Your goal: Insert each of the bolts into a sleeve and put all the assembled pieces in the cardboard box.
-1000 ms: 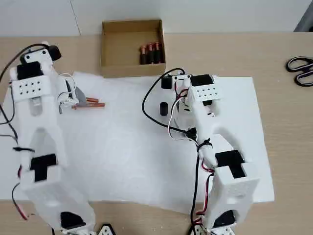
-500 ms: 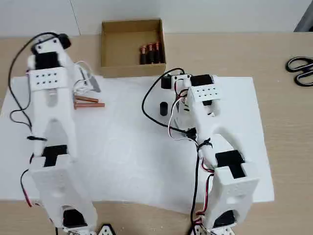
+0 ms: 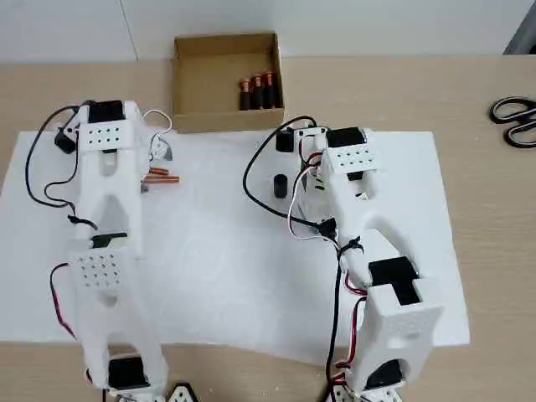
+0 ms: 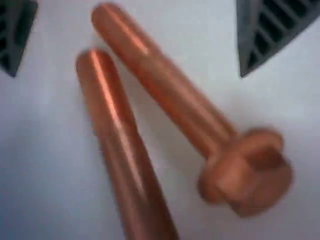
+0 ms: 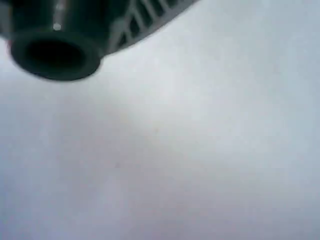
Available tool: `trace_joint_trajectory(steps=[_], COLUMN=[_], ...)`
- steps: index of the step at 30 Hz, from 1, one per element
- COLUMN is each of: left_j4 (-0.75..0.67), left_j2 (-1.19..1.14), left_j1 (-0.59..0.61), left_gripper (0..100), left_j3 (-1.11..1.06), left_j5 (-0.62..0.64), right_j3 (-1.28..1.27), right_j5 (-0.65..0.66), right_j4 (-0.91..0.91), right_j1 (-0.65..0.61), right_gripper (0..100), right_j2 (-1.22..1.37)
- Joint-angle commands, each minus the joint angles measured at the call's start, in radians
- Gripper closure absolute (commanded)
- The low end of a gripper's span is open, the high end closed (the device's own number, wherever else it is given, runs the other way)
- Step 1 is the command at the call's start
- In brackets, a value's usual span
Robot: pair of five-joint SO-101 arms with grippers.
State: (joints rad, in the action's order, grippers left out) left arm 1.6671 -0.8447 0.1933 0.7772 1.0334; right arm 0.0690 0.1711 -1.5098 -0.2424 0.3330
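Two copper bolts lie side by side on the white sheet, seen close up as bolts in the left wrist view. My left gripper hangs open just above them, its dark fingertips standing on either side of the shafts. At the sheet's middle, my right gripper is shut on a black sleeve; the sleeve shows its open bore beside a ribbed finger. The cardboard box at the back holds three assembled pieces.
Black-handled scissors lie on the wooden table at the far right. Loose cables loop off the right arm near the sleeve. The white sheet has free room between the two arms and toward the front.
The left arm has swung right from the sheet's left edge, bringing its gripper over the two bolts. The right arm and its sleeve have stayed still.
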Motion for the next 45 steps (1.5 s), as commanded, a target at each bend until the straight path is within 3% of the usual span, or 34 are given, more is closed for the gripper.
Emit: trace_joint_trajectory(steps=[1,8,16,28,33,40,45], left_j4=[-0.005,0.0,-0.002,0.0,0.087,0.087,0.087], left_j2=[-0.023,-0.1,-0.123,-0.123,-0.123,-0.066,0.029], left_j1=[0.003,0.003,0.003,-0.002,-0.011,-0.015,-0.058], left_gripper=[73,74,88,99,99,99,99], left_j3=[0.093,0.143,0.145,0.145,0.229,0.222,0.177], left_j5=[0.009,0.011,0.009,-0.006,-0.132,-0.318,-0.522], right_j3=[0.044,0.044,0.044,0.043,0.043,0.043,0.043], right_j5=[-0.011,-0.011,-0.011,-0.011,-0.011,-0.011,-0.011], right_j4=[-0.007,-0.007,-0.005,-0.007,-0.005,-0.002,-0.001], right_j1=[0.004,0.004,0.004,0.004,0.005,0.005,0.005], right_gripper=[99.2,99.2,99.2,99.2,99.2,99.2,99.2], right_j2=[-0.005,-0.005,-0.004,-0.004,-0.004,-0.004,-0.004])
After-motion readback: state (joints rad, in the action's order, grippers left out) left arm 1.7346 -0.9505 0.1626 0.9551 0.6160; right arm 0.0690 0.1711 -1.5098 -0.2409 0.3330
